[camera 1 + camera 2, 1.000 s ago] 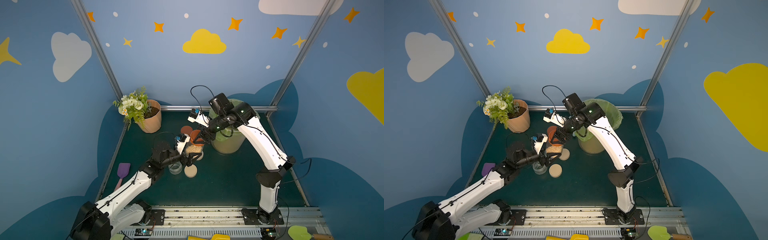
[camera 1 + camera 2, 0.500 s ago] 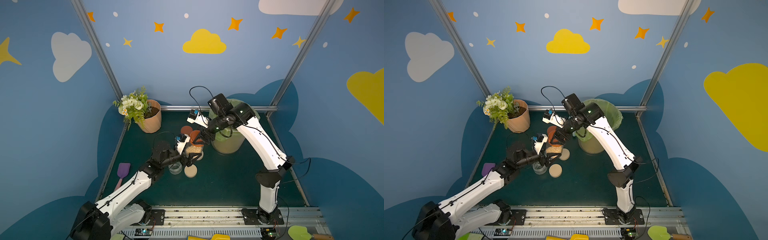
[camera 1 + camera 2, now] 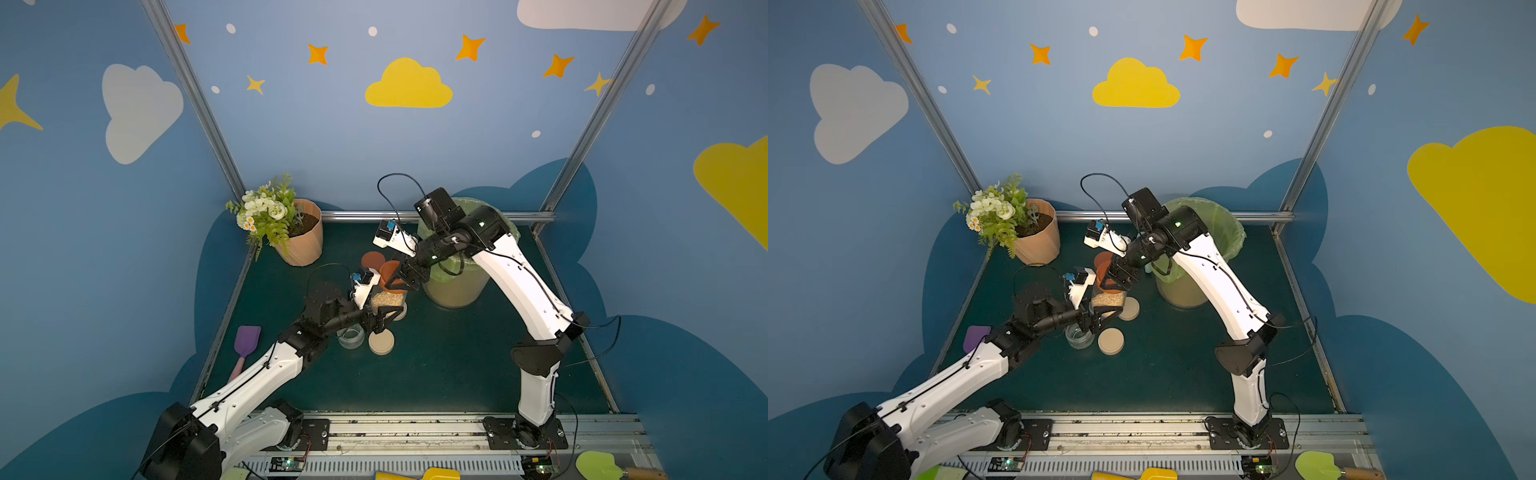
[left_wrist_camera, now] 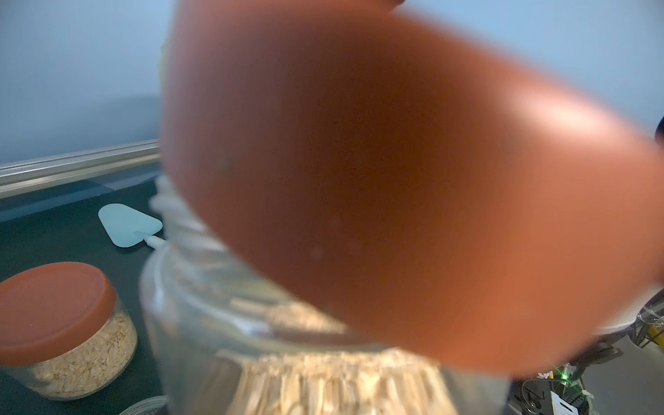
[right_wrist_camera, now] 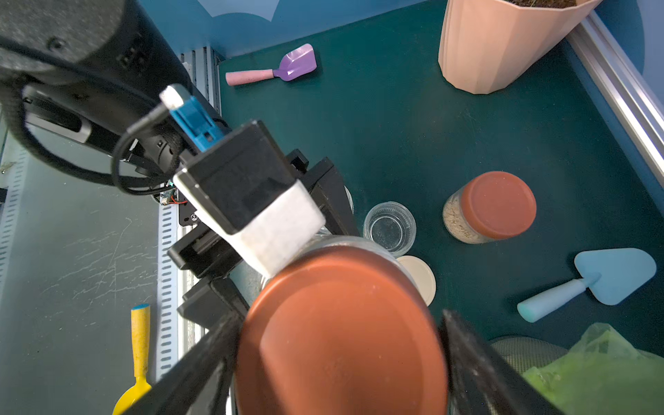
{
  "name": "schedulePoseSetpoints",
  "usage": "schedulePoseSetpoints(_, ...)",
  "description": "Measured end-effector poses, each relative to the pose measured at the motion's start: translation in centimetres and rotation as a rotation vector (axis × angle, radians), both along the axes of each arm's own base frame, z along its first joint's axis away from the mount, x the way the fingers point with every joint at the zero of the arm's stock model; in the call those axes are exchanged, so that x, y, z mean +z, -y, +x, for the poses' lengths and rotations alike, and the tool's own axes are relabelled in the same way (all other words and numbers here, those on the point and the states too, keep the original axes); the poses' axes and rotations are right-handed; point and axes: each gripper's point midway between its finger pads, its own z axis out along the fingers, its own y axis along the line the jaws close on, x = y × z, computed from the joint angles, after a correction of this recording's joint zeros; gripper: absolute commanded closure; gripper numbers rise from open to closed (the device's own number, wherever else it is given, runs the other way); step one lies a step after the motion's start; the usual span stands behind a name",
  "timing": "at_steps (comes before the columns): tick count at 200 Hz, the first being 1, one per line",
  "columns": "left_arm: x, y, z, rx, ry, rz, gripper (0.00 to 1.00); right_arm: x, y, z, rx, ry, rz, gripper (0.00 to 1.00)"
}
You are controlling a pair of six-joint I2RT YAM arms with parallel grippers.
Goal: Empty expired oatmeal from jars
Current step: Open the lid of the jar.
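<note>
- Hardly anything has shifted in the top views over the last second. Both arms keep their posture around the same jar (image 3: 388, 300), mid-table, taking 12 o'clock as the back wall.
- What matters shows in the left wrist view. The rust-red lid (image 4: 377, 179) sits tilted, with bare screw thread (image 4: 179, 222) under its raised edge, so I judge it off the thread or nearly so.
- Around that lid the right gripper (image 5: 339, 319) stands partly open, its two fingers against opposite sides of the rim and holding it. How firmly, I cannot tell.
- Lower down, the left gripper (image 3: 382, 316) is narrowed onto the jar's wall and holds it upright. The oatmeal (image 4: 341, 388) is all inside as yet.
- The bin (image 3: 1177, 291) stands near, at 2 o'clock of the jar. It is the likely place to tip the jar once the lid is lifted clear.
- An empty jar (image 3: 350, 336) stands at 7 o'clock, a loose beige lid (image 3: 381, 343) lies at 6 o'clock, and a sealed jar (image 5: 488, 208) of oatmeal waits at 11 o'clock. The job looks about half done.
</note>
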Motion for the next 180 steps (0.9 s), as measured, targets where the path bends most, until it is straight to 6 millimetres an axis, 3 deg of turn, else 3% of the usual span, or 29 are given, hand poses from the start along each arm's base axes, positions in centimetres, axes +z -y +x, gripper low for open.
schedulePoseSetpoints(70,-0.09,-0.01,-0.02,0.000,-0.004,0.002,0.97,-0.60,-0.09,-0.11,0.006,0.009,-0.023,0.16)
schedulePoseSetpoints(180,-0.41,-0.31,0.26,0.021,-0.016,0.010,0.97,-0.73,-0.01,0.60,-0.031,0.024,-0.034,0.32)
